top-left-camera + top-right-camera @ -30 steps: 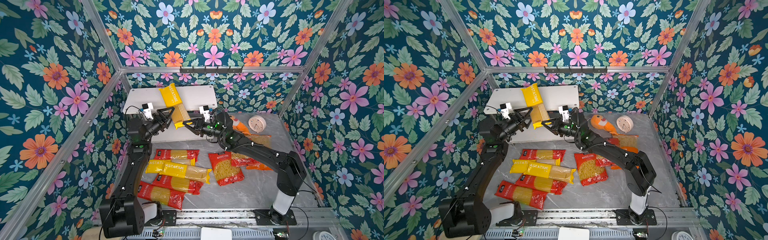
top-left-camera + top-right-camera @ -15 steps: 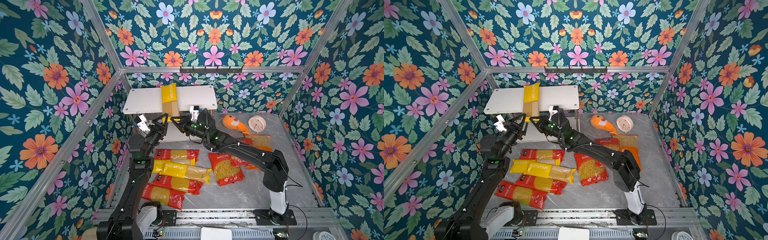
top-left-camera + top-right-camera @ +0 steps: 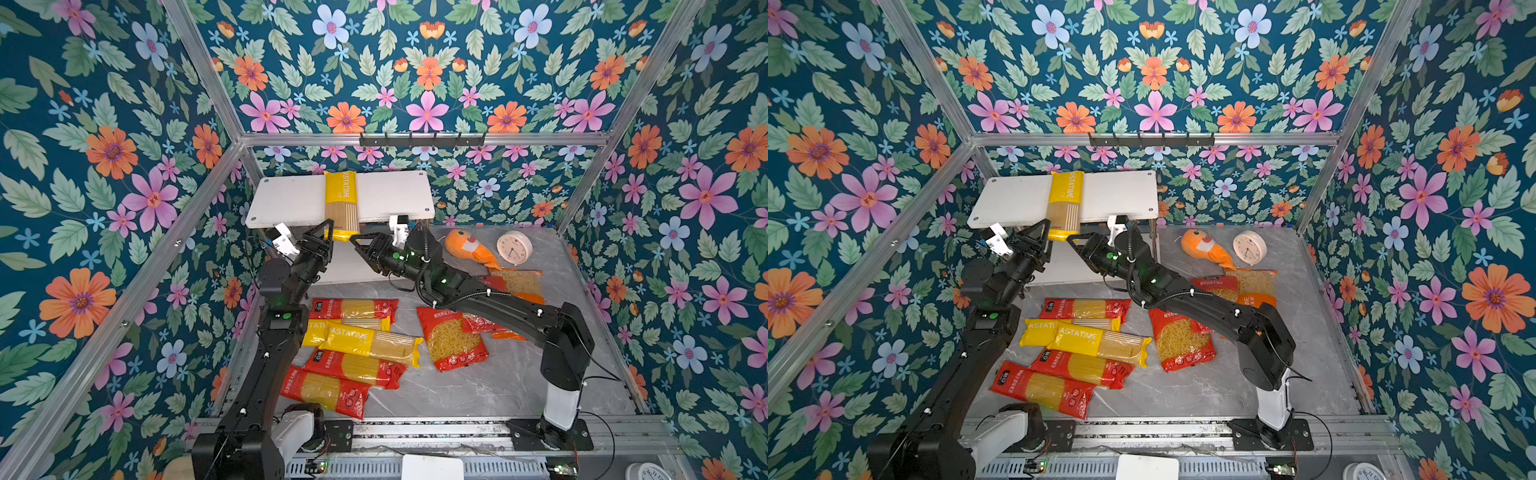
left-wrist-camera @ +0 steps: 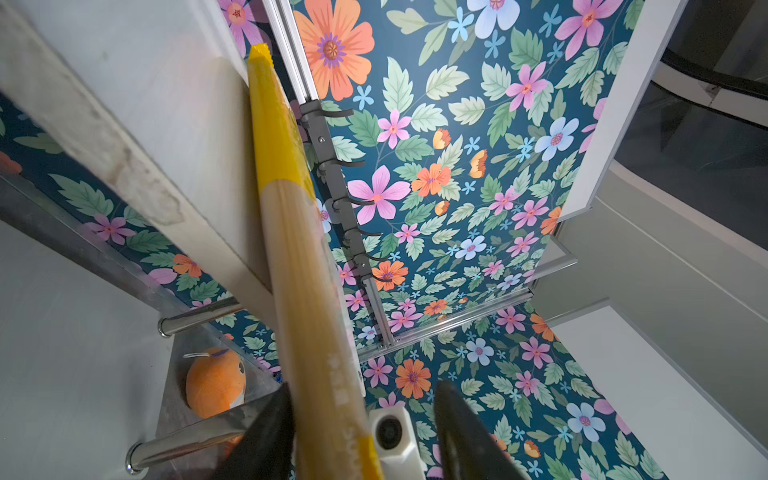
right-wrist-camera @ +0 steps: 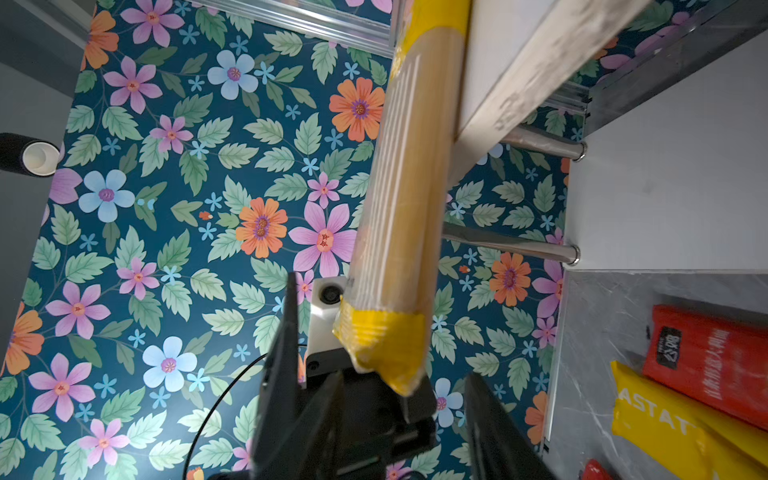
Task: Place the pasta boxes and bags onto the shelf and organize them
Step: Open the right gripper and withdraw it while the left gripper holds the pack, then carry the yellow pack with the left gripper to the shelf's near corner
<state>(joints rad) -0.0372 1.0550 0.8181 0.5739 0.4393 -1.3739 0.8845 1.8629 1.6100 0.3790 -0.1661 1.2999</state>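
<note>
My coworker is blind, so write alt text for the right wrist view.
A yellow spaghetti pack rests on top of the white shelf, its near end overhanging at the open right gripper. Floral wallpaper behind; more pasta packs lie on the grey table.

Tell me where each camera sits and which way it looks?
Top views: high in front, looking down on shelf, floor packs, both arms.
Left wrist: on left arm, looking along the yellow spaghetti pack; own jaws show.
Right wrist: on right arm, looking at that pack's near end; own jaws show.
Shared: both wrists see pack and shelf edge.
</note>
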